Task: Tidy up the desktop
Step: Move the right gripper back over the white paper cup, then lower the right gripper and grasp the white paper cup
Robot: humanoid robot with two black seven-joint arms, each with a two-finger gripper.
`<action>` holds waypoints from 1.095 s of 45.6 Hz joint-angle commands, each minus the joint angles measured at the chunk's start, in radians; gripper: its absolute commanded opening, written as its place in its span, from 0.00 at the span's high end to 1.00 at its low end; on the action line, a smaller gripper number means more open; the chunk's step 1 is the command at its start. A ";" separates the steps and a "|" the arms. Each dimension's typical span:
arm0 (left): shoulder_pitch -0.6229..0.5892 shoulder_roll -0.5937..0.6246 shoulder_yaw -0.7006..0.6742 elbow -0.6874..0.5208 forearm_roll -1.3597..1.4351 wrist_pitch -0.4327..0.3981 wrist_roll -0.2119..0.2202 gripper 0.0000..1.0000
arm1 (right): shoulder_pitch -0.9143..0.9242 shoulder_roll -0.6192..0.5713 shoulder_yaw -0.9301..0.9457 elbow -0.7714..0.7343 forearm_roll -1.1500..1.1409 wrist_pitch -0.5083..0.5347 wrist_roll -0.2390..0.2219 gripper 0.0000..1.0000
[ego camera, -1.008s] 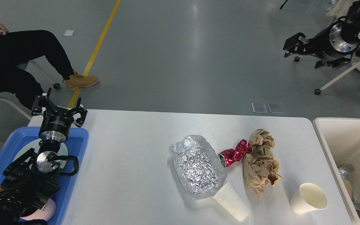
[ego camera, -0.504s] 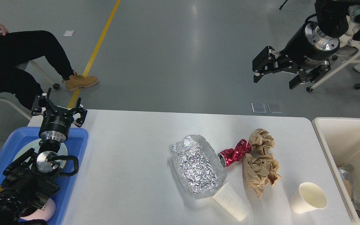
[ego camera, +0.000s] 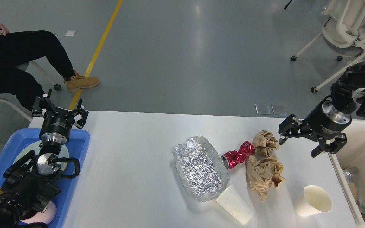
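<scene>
A grey floor with a yellow line is seen behind the desktop (ego camera: 131, 164), a large white matte top with rounded corners filling the lower view. At its left edge the left gripper (ego camera: 59, 107) is held open above a blue tray (ego camera: 78, 158). Crumpled foil (ego camera: 200, 167), a crushed red can (ego camera: 238, 155), brown paper (ego camera: 265, 164) and two paper cups (ego camera: 314, 200) are strewn right of centre; the right gripper (ego camera: 310, 144) is spread open beside a cream bin (ego camera: 360, 148)

counter (ego camera: 131, 177): tray (ego camera: 78, 158) sat on left edge, bin (ego camera: 360, 133) off right edge | centre: foil wad (ego camera: 200, 167), can (ego camera: 238, 155) just right of it, paper wads (ego camera: 265, 164) right of can | near edge: tipped cup (ego camera: 234, 209) touching foil wad, upright cup (ego camera: 313, 200) nearer bin
</scene>
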 commanded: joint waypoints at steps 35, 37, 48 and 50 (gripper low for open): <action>0.000 0.000 0.001 0.000 0.000 0.000 0.000 0.03 | -0.334 -0.041 0.056 -0.013 -0.001 -0.159 0.000 0.02; 0.000 0.000 -0.001 0.000 0.000 0.000 0.000 0.03 | -0.342 -0.041 0.056 -0.013 -0.003 -0.185 0.000 0.02; 0.000 0.000 0.001 0.000 0.000 0.000 0.000 0.03 | -0.365 -0.037 0.056 -0.013 -0.004 -0.237 0.000 0.25; 0.000 0.000 -0.001 0.000 0.000 0.000 0.000 0.03 | -0.369 -0.036 0.058 -0.013 -0.004 -0.239 -0.002 0.39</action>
